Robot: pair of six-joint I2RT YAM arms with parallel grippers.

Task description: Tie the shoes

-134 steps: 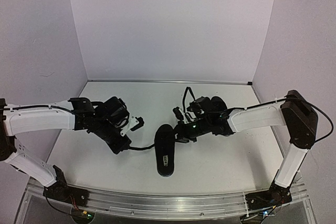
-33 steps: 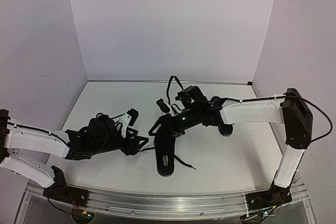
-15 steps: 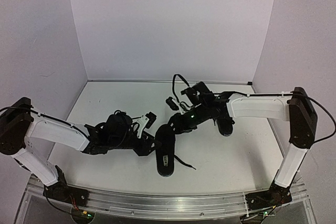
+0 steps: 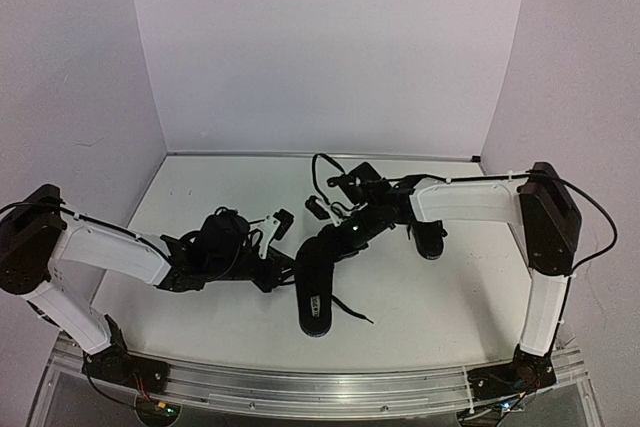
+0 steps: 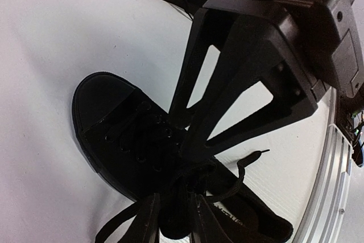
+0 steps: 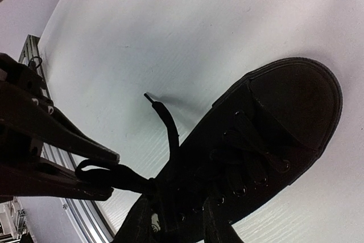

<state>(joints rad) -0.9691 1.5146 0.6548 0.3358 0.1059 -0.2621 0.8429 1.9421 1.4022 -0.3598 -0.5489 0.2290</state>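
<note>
One black shoe (image 4: 315, 297) lies toe-away in the middle of the table, and the other shoe (image 4: 430, 237) lies to its right. My left gripper (image 4: 285, 269) is at the near shoe's left side. In the left wrist view my left gripper (image 5: 173, 220) is shut on a black lace loop by the shoe (image 5: 108, 118). My right gripper (image 4: 328, 247) comes down on the lacing from the far right. Its jaws (image 5: 185, 138) are parted around the laces near the knot. A loose lace end (image 6: 165, 118) trails onto the table.
An aluminium rail (image 4: 320, 392) runs along the near edge of the table. Pale walls close in the back and both sides. The right arm's white link (image 4: 470, 205) passes above the second shoe.
</note>
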